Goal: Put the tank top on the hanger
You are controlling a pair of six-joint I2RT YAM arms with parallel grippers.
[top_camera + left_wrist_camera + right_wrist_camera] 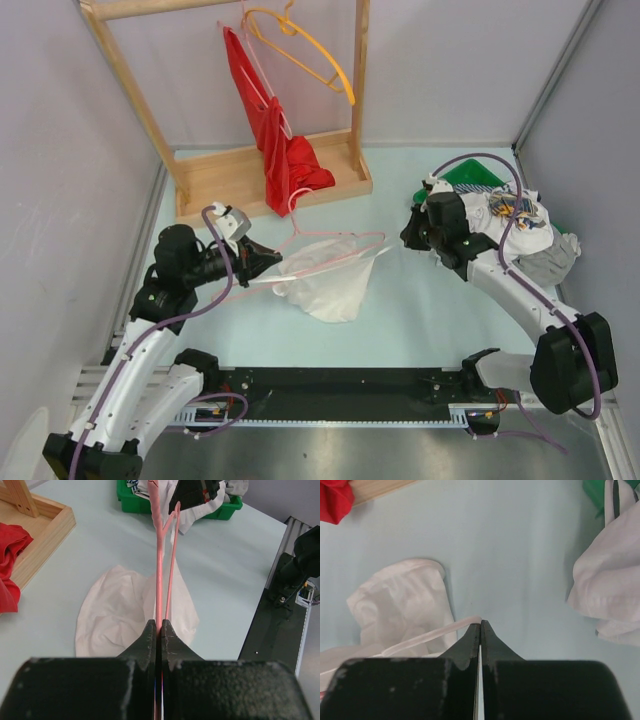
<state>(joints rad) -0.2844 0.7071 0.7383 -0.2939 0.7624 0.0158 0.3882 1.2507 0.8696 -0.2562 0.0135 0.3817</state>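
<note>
Tank top [335,285] lies crumpled in front of the rack [270,180], beneath the hanger [330,248]. It is probably light, limp and prone to slip, so the straps look the best hold. Its long axis runs roughly along the rack's base. The left gripper [159,626] clamps the hanger's wires. The right gripper [480,626] is closed on a strap, pulling it taut.

Arms angled inward; left end effector [274,258] and right end effector [404,240] both tightly closed.
</note>
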